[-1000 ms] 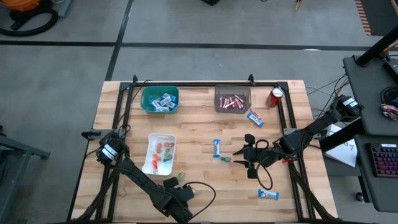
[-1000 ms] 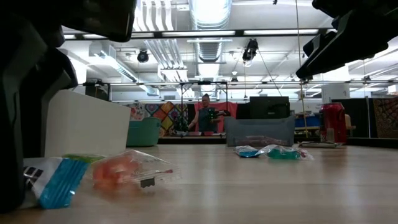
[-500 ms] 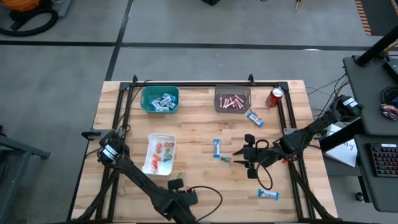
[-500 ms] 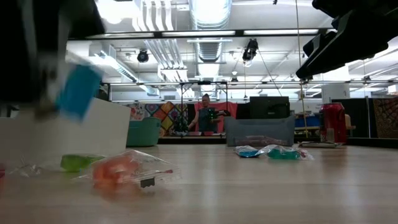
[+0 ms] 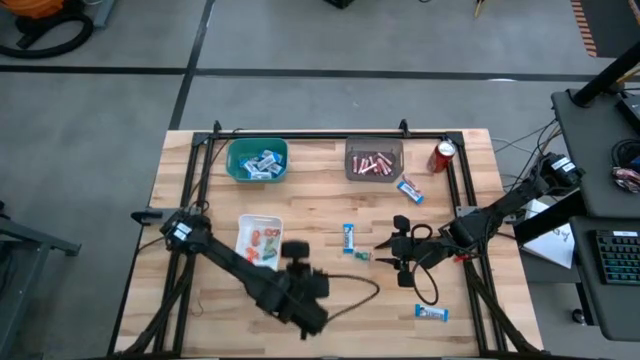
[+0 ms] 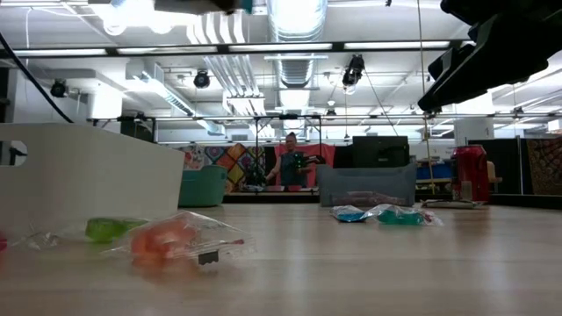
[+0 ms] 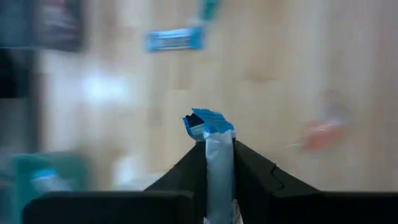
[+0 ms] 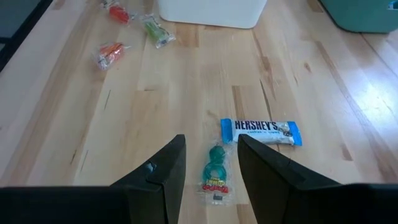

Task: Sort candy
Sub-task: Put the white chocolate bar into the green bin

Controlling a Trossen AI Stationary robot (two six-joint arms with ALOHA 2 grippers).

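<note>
My left gripper [image 5: 293, 248] hangs above the table beside the white tray [image 5: 243, 228], shut on a blue-and-white mini bar [image 7: 210, 127]. Loose candy lies on the wood: blue-and-white bars [image 5: 348, 238] [image 5: 409, 190] [image 5: 431, 313], a green piece [image 8: 216, 171], and small orange [image 6: 176, 241] and green [image 6: 110, 230] pieces. My right gripper [image 8: 211, 168] is open, its fingers on either side of the green piece and clear of it. A teal bin [image 5: 257, 160] holds blue bars. In a grey bin [image 5: 374, 162] lie pink sticks. My left gripper [image 7: 217, 144] pinches the mini bar between its two fingers, which lie along the bar. The bar's crimped blue end [image 7: 208, 121] sticks out past the fingertips. The fingers slant down from above. The bar is lifted clear of the table.
A red soda can [image 5: 443, 155] stands at the far right next to the grey bin. Black rails [image 5: 300, 137] run along the far edge and the sides. In the low view a person [image 6: 290, 162] stands far behind the table.
My left gripper has risen from the table near its front edge with the blue-and-white mini bar, gone toward the far edge up to the white tray, and rolled as it went. The bar, which lay on the wood, is lifted clear.
</note>
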